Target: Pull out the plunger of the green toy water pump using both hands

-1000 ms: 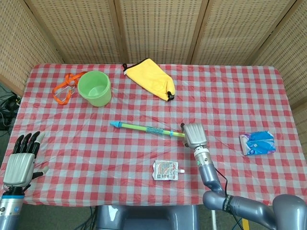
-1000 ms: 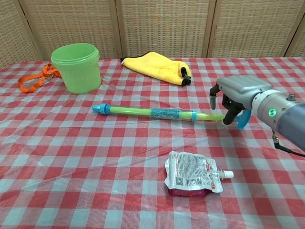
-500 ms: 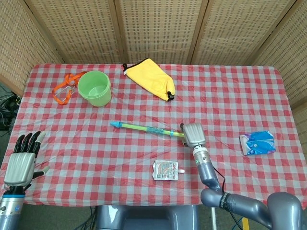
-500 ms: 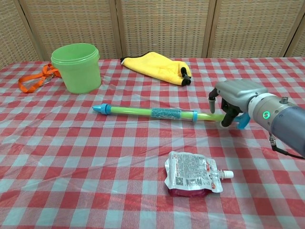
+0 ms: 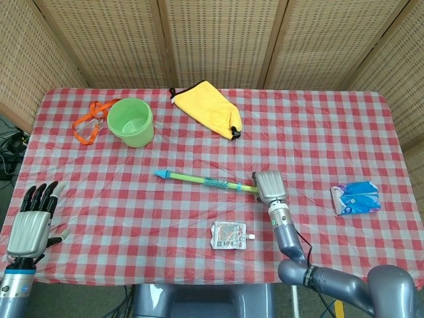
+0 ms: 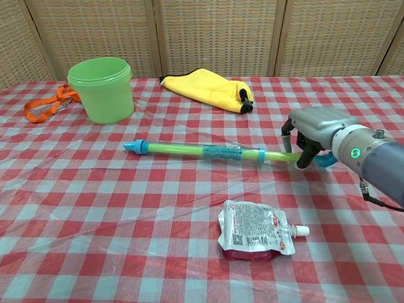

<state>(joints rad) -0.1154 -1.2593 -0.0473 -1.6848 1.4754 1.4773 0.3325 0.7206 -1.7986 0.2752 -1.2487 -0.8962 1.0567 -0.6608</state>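
Note:
The green toy water pump (image 5: 199, 179) (image 6: 189, 149) lies across the middle of the table, its blue nozzle pointing left. At the pump's right end my right hand (image 5: 269, 187) (image 6: 312, 129) curls its fingers over the thin plunger rod and grips it just beside the blue handle (image 6: 326, 161). A short length of pale green rod shows between the blue collar and the hand. My left hand (image 5: 32, 222) hovers off the table's near left corner with its fingers spread, holding nothing and far from the pump. It is not seen in the chest view.
A green bucket (image 5: 131, 121) (image 6: 101, 88) and an orange strap (image 5: 89, 121) sit at the back left. A yellow bag (image 5: 207, 109) lies behind the pump. A drink pouch (image 5: 228, 235) (image 6: 255, 237) lies in front of it, and a blue packet (image 5: 356, 197) at the right.
My right hand has shifted slightly to the right with the plunger handle, and the whole pump has slid a little with it. The left hand has barely moved.

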